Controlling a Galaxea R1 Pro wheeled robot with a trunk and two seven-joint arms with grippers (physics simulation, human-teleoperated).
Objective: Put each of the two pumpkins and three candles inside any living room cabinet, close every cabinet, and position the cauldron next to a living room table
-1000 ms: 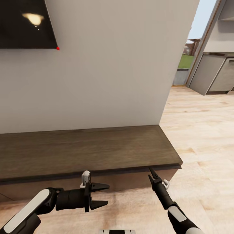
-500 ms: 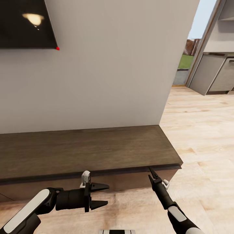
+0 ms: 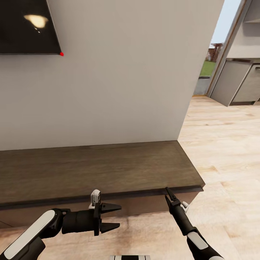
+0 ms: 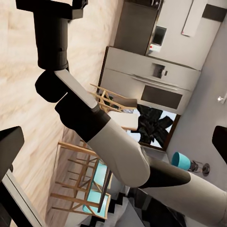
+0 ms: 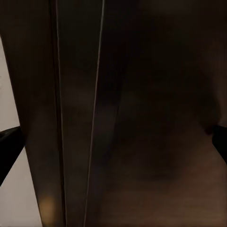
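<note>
**Jaws parked at the cabinet front**

Left jaws are spread with nothing between them, hovering over the wood floor just in front of the cabinet. Right jaws are spread open, tip right at the lip under the cabinet's top near its right end. Cabinet is long, low and dark brown, flat against a grey wall under a black TV. Kitchen units sit past the wall's right edge.
</note>
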